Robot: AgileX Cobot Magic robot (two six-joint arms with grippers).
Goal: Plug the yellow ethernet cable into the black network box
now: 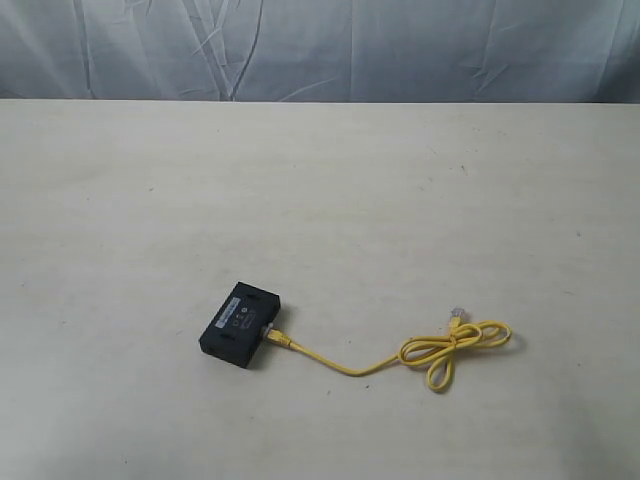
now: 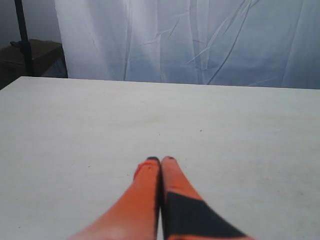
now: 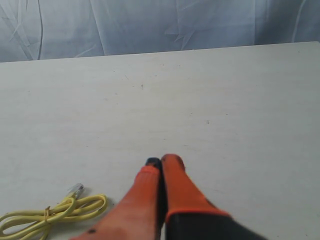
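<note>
Exterior view: the black network box (image 1: 240, 325) lies flat on the table (image 1: 320, 180), one end of the yellow ethernet cable (image 1: 447, 346) meeting its right side (how deep, I cannot tell). Left wrist view: the left gripper (image 2: 160, 160) is pressed closed, empty. Right wrist view: the right gripper (image 3: 162, 161) is likewise closed and empty, near the bow (image 3: 55, 212); snagging that loop could tug the plug loose or drag the box

Matt plastic box (image 1: 240, 325), matt table (image 1: 330, 200)
</note>
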